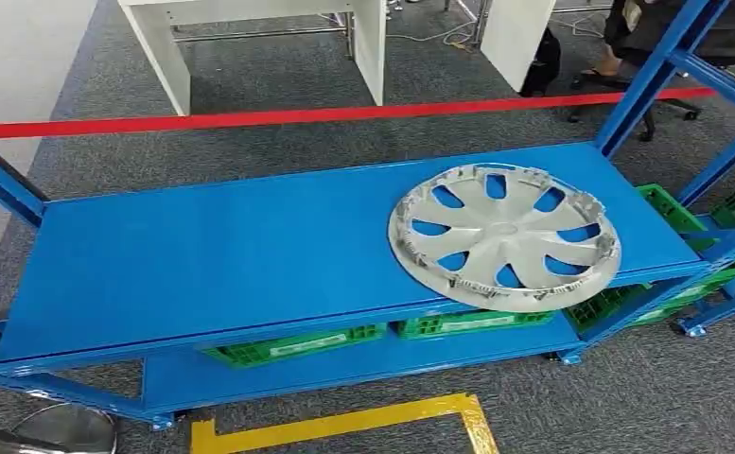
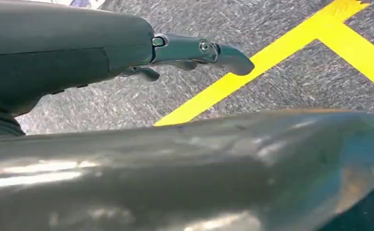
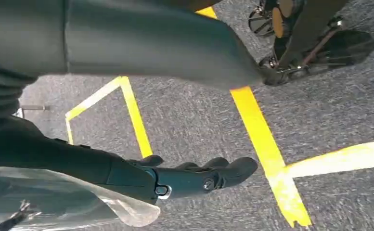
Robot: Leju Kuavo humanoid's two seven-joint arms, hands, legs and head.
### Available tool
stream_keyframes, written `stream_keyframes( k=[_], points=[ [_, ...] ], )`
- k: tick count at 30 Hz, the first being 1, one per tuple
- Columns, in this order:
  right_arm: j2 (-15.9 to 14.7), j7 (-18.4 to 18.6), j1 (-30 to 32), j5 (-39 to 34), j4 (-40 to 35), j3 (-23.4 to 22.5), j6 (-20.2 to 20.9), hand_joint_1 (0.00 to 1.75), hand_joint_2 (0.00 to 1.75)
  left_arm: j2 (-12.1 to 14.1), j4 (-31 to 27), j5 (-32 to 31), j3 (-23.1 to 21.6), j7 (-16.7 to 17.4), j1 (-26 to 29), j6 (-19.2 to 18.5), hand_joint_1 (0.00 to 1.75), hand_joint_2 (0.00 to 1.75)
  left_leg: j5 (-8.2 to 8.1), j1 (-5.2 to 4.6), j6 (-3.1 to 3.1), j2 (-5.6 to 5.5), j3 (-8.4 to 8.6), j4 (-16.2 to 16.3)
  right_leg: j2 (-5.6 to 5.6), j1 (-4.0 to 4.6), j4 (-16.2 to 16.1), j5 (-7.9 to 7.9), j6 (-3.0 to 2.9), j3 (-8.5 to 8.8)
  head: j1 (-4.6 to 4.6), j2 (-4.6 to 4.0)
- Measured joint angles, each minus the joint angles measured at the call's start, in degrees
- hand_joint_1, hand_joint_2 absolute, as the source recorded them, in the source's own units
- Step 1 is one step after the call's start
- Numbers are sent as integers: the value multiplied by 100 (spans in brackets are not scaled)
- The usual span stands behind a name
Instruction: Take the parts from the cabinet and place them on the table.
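Overhang is the main hazard: the silver wheel cover [image 1: 504, 236] lies flat, inner side up, on the top shelf [image 1: 202, 255] of the blue rack, right of centre in the head view, and its near rim pokes out past the shelf's front edge. A clumsy first touch from below or from the front could tip it off onto the grey carpet. Its thin spokes and clip-studded rim give little to hold, so a one-sided pinch would likely let it swing or slip.

Both hands hang low, well apart from the part. The left hand [image 2: 194, 53], at the upper middle of the left wrist view, has its fingers stretched out over the carpet and yellow floor tape [image 2: 271, 57], holding nothing. The right hand [image 3: 194, 175], at the lower middle of the right wrist view, is likewise released, with its fingers loosely extended.

Raising the arms from this low start carries its own risk: either could strike the shelf's front lip on the way up. Green crates [image 1: 297, 342] sit on the lower shelf, and a white bench [image 1: 269, 38] stands beyond the red tape [image 1: 250, 119] at the upper left, so the carry will need a turn.
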Motion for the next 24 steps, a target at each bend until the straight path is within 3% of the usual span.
stream_keyframes(
  k=[13, 24],
  points=[
    [0, -50, 0, 111, 0, 0, 72, 0, 0, 0, 0, 98, 55, -190, 6, 31, 0, 0, 0, 8, 0, 0, 0, -1, 0, 5, 2, -1, -1, 1, 2, 0],
    [0, -87, -1, 197, 0, 2, 114, 0, 0, 0, 0, 92, 57, -133, 7, 133, 0, 0, 3, 7, 4, 0, 1, 0, 0, 5, 2, -1, -1, 3, 2, 0]
  ],
)
